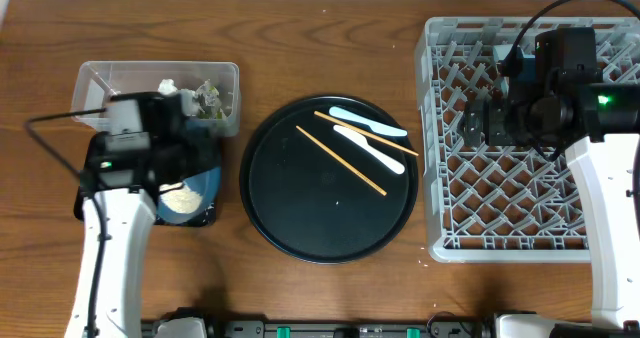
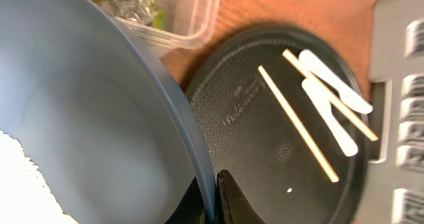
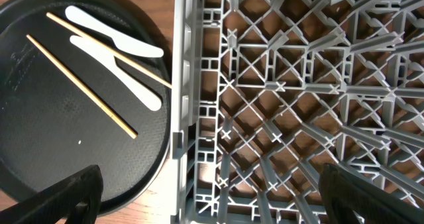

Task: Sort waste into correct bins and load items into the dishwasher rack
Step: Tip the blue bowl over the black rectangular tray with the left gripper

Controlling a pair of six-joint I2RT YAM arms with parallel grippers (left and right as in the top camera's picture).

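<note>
- The left gripper (image 2: 215, 199) is seen closed tightly on the rim of the dark blue dish (image 2: 99, 118), with one finger on each side of the edge.
- The dish is held to the left of the round black tray (image 1: 300, 228), over the shallow black tray (image 1: 200, 221); it is lifted.
- A patch of white rice (image 2: 16, 184) is seen inside the dish, on the side away from the round black tray.
- The clear tub (image 1: 110, 78) is placed to the upper left of the round black tray, just behind the dish. A crumpled tissue piece (image 1: 167, 86) and a crinkled wrapper (image 1: 210, 98) are contained in it.
- Two chopsticks (image 1: 340, 160) are laid on the round black tray, slanted and roughly parallel.
- Two plastic knives (image 1: 370, 150) are laid on the round black tray as well, beside each other in its upper right part; one chopstick is crossed by them.
- The dishwasher rack (image 1: 480, 228) is set just to the right of the round black tray.
- The right gripper (image 3: 222, 192) is held above the rack with its jaws spread wide, and nothing is gripped between them.
</note>
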